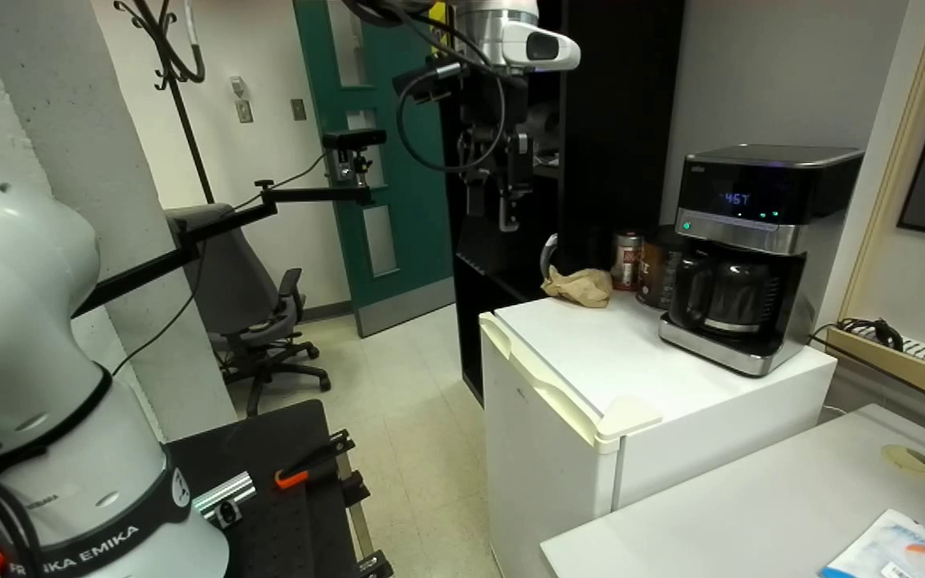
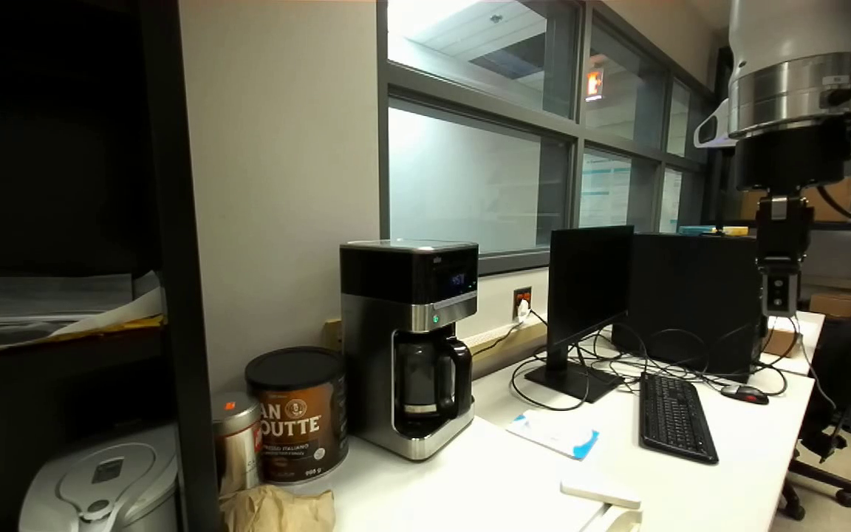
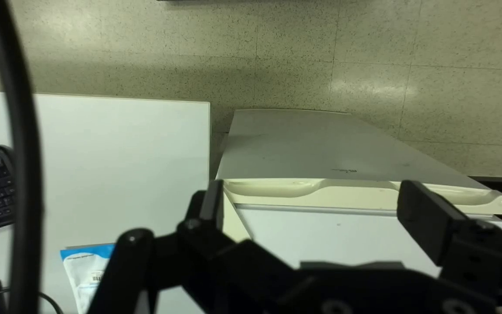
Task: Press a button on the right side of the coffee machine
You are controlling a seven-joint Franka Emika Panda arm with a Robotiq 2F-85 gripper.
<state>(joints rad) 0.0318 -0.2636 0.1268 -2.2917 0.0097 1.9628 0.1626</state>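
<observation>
In an exterior view my gripper (image 1: 492, 211) hangs well apart from the one drip coffee maker (image 1: 751, 234), which stands on the white fridge (image 1: 591, 345) with a single glass carafe (image 1: 739, 293) in it; I can't tell the carafe's contents. In an exterior view I count one lidded coffee canister (image 2: 296, 425) just beside the coffee maker and one metal tin (image 2: 239, 451) next to that. In the wrist view the gripper's two fingers (image 3: 423, 218) are spread wide, the fridge's front edge showing between them.

Office with monitor (image 2: 589, 287) and keyboard (image 2: 675, 417)
</observation>
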